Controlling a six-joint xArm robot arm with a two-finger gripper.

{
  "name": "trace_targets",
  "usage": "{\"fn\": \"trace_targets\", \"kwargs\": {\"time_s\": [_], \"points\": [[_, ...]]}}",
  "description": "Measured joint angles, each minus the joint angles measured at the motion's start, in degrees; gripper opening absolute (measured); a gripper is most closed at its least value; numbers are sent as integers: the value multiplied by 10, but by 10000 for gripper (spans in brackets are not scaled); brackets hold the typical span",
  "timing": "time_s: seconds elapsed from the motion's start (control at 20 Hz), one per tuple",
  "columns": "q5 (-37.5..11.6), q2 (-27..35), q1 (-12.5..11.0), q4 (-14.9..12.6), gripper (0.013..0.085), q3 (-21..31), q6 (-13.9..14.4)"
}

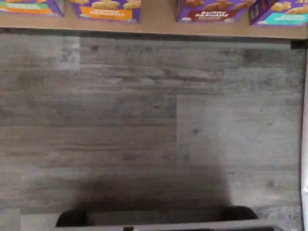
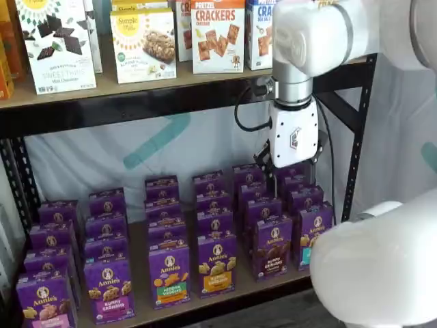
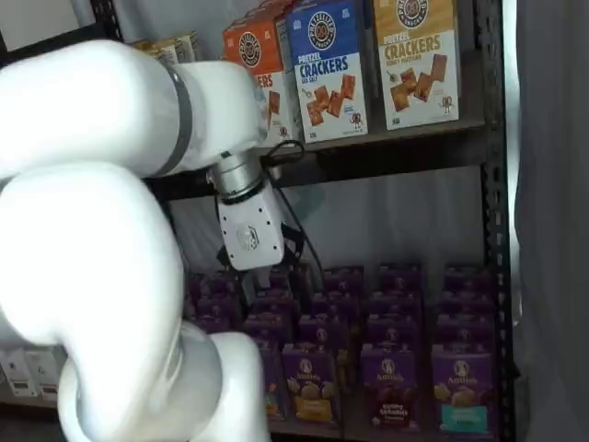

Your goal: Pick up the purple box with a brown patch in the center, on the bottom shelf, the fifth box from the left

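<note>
The purple box with a brown patch [image 2: 274,247] stands in the front row of the bottom shelf, second from the right end. It shows in both shelf views [image 3: 391,384] and at the edge of the wrist view [image 1: 211,12]. My gripper [image 2: 292,169] hangs in front of the shelf, above this box and apart from it. Its white body shows in both shelf views, and its dark fingers [image 3: 262,269] blend into the boxes behind. They are open. Nothing is in them.
A teal-patch box [image 2: 313,236] stands right of the target and a yellow-patch box [image 2: 217,265] left of it, with more rows behind. The shelf post [image 2: 355,137] is at the right. Cracker boxes [image 2: 217,34] fill the upper shelf. Grey wood floor [image 1: 144,125] lies below.
</note>
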Motion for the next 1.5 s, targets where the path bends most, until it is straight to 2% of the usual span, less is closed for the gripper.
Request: {"fn": "trace_targets", "kwargs": {"time_s": [0.1, 0.25, 0.5, 0.95, 1.5], "points": [[-20, 13, 4, -9, 850, 4, 10], [-46, 32, 3, -5, 850, 9, 10], [-99, 65, 2, -21, 850, 23, 22], [-211, 157, -18, -17, 850, 38, 12], [-323, 294, -50, -24, 850, 14, -5]]}}
